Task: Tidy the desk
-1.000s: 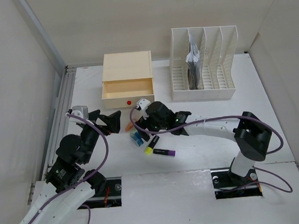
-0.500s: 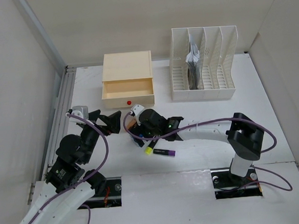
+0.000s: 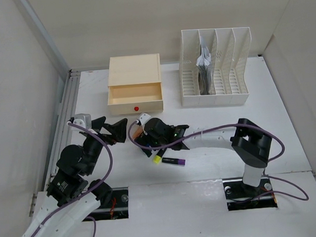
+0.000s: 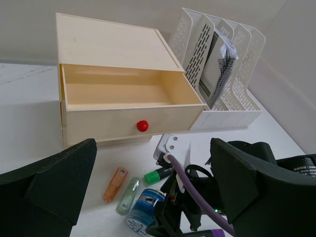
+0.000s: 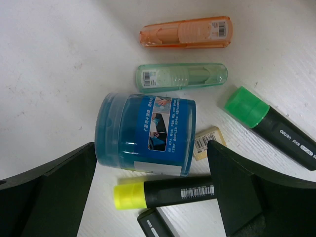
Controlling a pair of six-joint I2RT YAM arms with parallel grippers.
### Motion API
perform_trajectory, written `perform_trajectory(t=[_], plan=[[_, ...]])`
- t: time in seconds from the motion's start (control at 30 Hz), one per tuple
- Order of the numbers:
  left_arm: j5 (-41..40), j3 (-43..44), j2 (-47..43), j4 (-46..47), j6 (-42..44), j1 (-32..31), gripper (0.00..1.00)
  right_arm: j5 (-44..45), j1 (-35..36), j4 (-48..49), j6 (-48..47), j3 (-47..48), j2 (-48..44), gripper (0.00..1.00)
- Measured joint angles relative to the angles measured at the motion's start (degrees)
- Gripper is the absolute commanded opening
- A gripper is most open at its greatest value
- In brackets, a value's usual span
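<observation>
The white desk [image 3: 288,115] holds a small pile of items in front of the drawer box. In the right wrist view a blue jar [image 5: 145,134] lies on its side, with an orange tube [image 5: 185,32], a pale green tube [image 5: 181,77], a green-capped marker [image 5: 269,126] and a yellow-capped marker [image 5: 165,192] around it. My right gripper [image 5: 152,165] is open just above the jar, one finger on each side, touching nothing. In the top view it [image 3: 144,138] covers most of the pile. My left gripper [image 3: 114,124] is open and empty just left of the pile.
A cream drawer box [image 3: 134,85] stands at the back with its drawer [image 4: 123,94] pulled open. A white file rack [image 3: 214,66] holding papers stands right of it. A purple-capped marker [image 3: 174,162] lies near the pile. A grey rail [image 3: 66,119] runs along the left edge.
My right gripper has moved left and lowered over the pile, so it now covers the blue jar in the top view. My left arm has shifted slightly left.
</observation>
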Motion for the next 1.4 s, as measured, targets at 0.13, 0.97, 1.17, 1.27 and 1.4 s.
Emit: perform_trajectory(t=[0.13,0.97,1.17,1.27,1.4], plan=[[0.22,0.00,-0.39,0.02,0.00,0.00,0.99,1.05,0.35,0.28,-0.15,0.79,1.25,0.96],[1.36,0.00,-2.14,0.02,0.00,0.00,0.99,2.03,1.49,0.15,-7.17,1.29,4.39,0.00],[1.55,-0.02,-2.51,0.04,0.00,0.00,0.99,-7.32,1.49,-1.77,-21.49,0.81,-2.40,0.00],[1.68,-0.02,-2.64,0.11,0.00,0.00,0.99,-15.80,1.46,-8.11,-30.77,3.48,-5.33,0.00],[1.84,-0.04,-3.17,0.11,0.00,0.00,0.99,-23.76,1.70,-19.71,-41.22,12.33,-6.12,0.00]])
